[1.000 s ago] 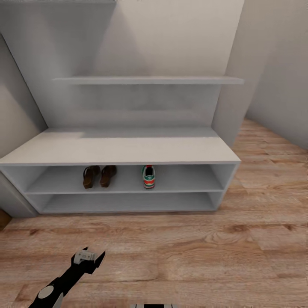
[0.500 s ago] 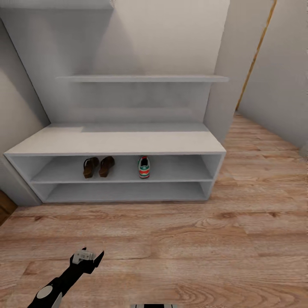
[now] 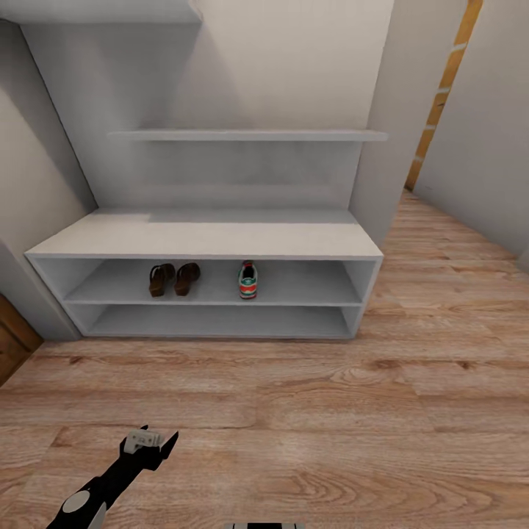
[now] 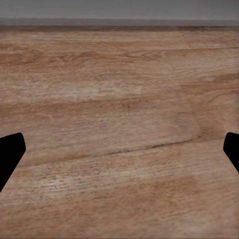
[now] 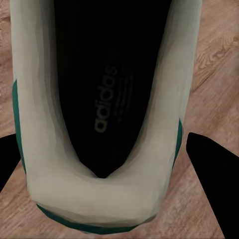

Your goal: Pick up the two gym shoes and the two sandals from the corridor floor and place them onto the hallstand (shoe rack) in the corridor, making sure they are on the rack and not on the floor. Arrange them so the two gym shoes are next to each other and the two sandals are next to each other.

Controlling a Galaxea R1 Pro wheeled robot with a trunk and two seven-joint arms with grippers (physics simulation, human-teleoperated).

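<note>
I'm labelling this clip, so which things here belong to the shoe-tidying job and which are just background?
Job: two sandals and one gym shoe on the shoe rack; second gym shoe in the right wrist view; floor.
Background: orange strip at the far corner; brown panel at the left edge; wall.

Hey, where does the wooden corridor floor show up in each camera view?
Head view: corridor floor spans the lower half, before the hallstand.
Left wrist view: floor under the left fingers, below a grey band.
Right wrist view: floor strips either side of the gym shoe.
Shared landmark: brown wood-grain planks.
</note>
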